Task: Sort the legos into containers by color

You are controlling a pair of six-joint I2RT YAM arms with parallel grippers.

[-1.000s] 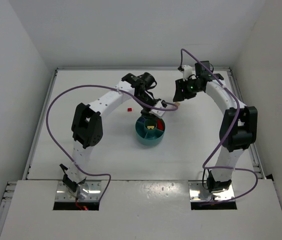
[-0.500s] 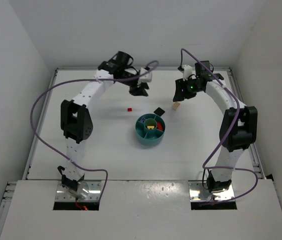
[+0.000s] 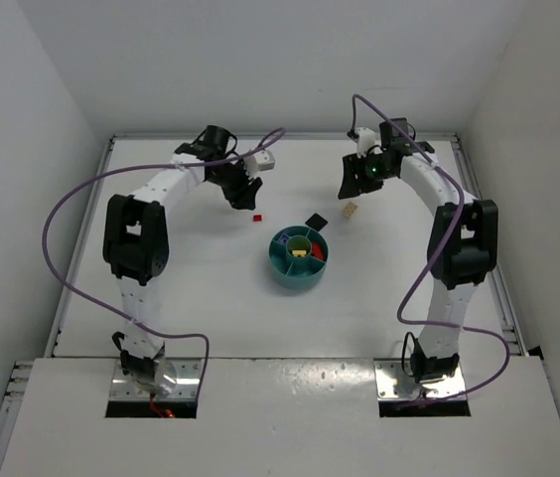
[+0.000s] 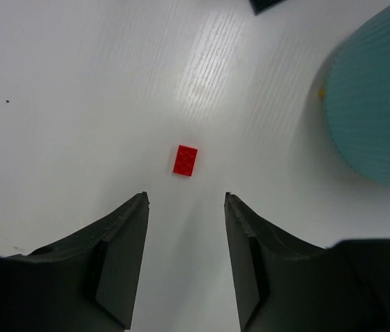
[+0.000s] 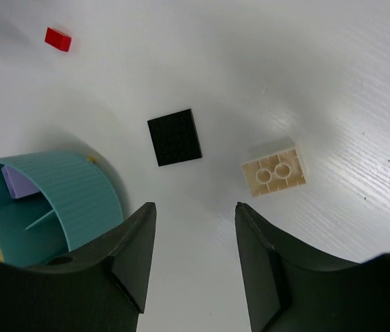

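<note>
A round teal dish (image 3: 298,256) with wedge sections holds yellow, red and lavender bricks. A red brick (image 3: 257,217) lies on the table left of it; in the left wrist view the red brick (image 4: 185,160) lies just ahead of my open, empty left gripper (image 4: 185,199). A black brick (image 3: 314,220) and a tan brick (image 3: 351,209) lie behind the dish. In the right wrist view the black brick (image 5: 174,137) and the upside-down tan brick (image 5: 274,172) lie ahead of my open, empty right gripper (image 5: 195,206). The left gripper (image 3: 243,194) and right gripper (image 3: 350,187) hover at the back.
The dish wall shows at the right of the left wrist view (image 4: 368,117) and at the lower left of the right wrist view (image 5: 70,194). White walls enclose the table on three sides. Purple cables loop from both arms.
My left arm has swung from over the dish to the back left and now sits behind the red brick. The black brick, hidden before, shows. The right arm shifted slightly.
</note>
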